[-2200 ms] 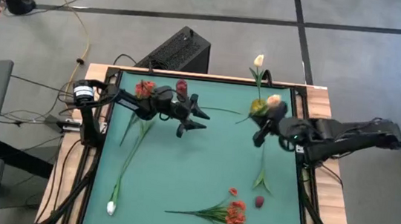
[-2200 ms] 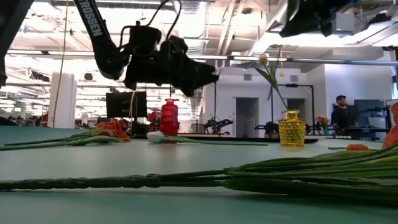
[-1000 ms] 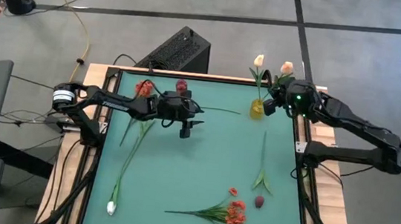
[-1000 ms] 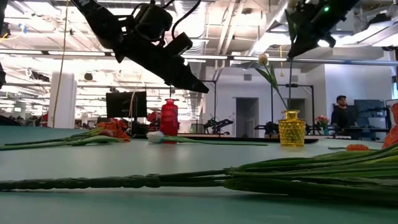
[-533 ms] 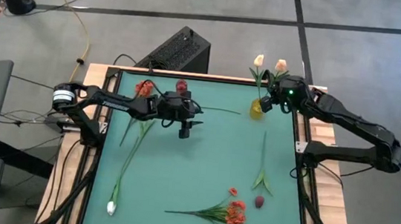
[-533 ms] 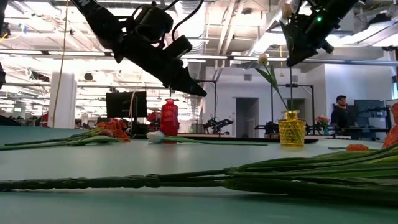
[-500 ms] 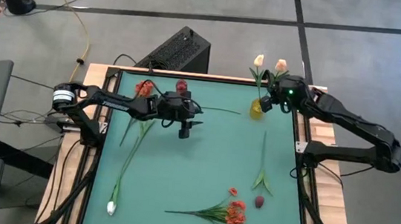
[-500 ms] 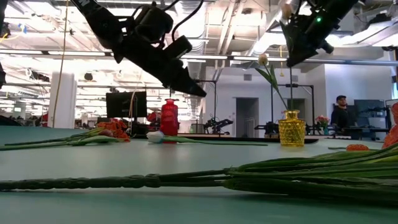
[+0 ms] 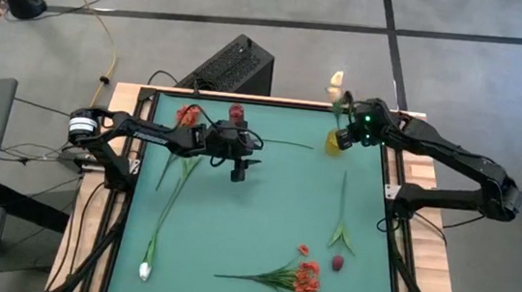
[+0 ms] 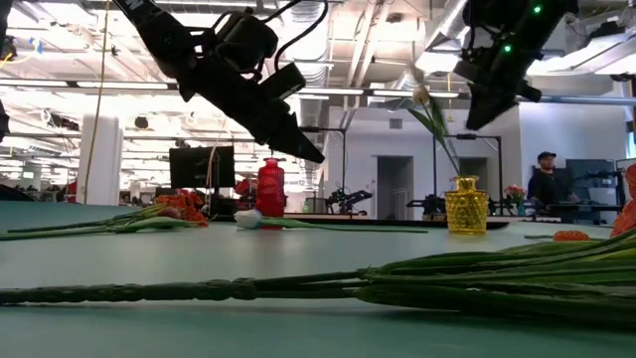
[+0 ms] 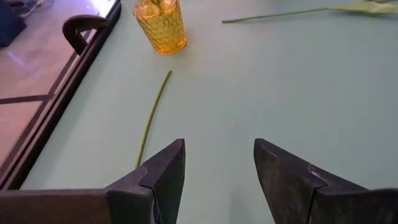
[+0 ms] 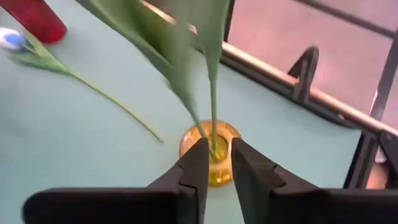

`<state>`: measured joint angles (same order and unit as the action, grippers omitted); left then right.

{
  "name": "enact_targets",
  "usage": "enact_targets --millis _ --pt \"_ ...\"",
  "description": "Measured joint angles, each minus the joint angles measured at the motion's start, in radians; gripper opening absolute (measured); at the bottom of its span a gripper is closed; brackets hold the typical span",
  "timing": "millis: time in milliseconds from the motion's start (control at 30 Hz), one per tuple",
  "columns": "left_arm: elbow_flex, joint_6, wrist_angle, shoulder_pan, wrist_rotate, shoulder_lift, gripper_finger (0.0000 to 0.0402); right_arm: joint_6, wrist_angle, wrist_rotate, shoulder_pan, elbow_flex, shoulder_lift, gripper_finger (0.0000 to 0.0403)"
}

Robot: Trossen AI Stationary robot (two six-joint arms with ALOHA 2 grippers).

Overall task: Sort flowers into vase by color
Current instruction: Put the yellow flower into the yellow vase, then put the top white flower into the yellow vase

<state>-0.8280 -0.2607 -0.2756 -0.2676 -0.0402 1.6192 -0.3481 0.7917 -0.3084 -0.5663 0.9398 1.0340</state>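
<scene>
Left of centre in the high view, the left gripper [image 9: 240,166] hovers over the mat, jaws parted and empty, beside the red vase [image 9: 236,113]. Upper right, the right gripper [image 9: 343,138] sits right above the yellow vase [image 9: 335,145], jaws narrowly apart around a stem [image 12: 212,106] standing in it. Placement step, I'd say; next, let go cleanly and fetch the flowers [image 9: 298,278] at bottom centre.

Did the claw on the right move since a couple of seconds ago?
Yes. The right claw went from beside the table's right edge, below the yellow vase, up toward the far edge, and now hangs right over the vase.
</scene>
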Motion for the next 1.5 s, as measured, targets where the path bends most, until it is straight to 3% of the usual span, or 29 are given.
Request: enact_targets --millis 167,367,500,600,767,1000,1167,1233,1400,1500 --pt "0.000 0.003 0.014 0.003 0.000 0.000 0.0180 -0.003 0.039 0.007 0.003 0.000 0.000 0.0150" --pt "0.000 -0.003 0.040 0.012 0.000 -0.008 0.0180 -0.022 0.059 0.144 0.003 0.000 0.000 0.0209" --pt "0.000 -0.008 0.057 0.017 0.001 -0.018 0.0180 -0.054 0.074 0.258 0.006 0.000 0.000 0.0224" --pt "0.000 -0.016 0.076 0.019 0.002 -0.018 0.0180 -0.075 0.106 0.287 0.037 0.000 0.000 0.0225" --pt "0.000 -0.016 0.112 0.019 0.002 -0.018 0.0180 -0.153 0.191 0.288 0.158 0.000 -0.001 0.0219" --pt "0.000 -0.015 0.133 0.047 0.003 -0.018 0.0180 -0.309 0.206 0.236 0.421 0.000 0.000 0.0216" --pt "0.000 -0.006 0.149 0.094 0.008 -0.018 0.0180 -0.333 0.207 0.182 0.598 0.000 0.000 0.0216" --pt "0.000 -0.006 0.190 0.121 0.048 -0.029 0.0180 -0.333 0.206 0.160 0.657 0.000 0.000 0.0216" --pt "0.000 0.043 0.363 0.204 0.279 -0.107 0.0180 -0.319 0.203 0.149 0.775 0.000 0.011 0.0216" --pt "0.000 0.116 0.471 0.259 0.370 -0.173 0.0180 -0.155 0.205 0.149 0.824 0.000 0.032 0.0216"
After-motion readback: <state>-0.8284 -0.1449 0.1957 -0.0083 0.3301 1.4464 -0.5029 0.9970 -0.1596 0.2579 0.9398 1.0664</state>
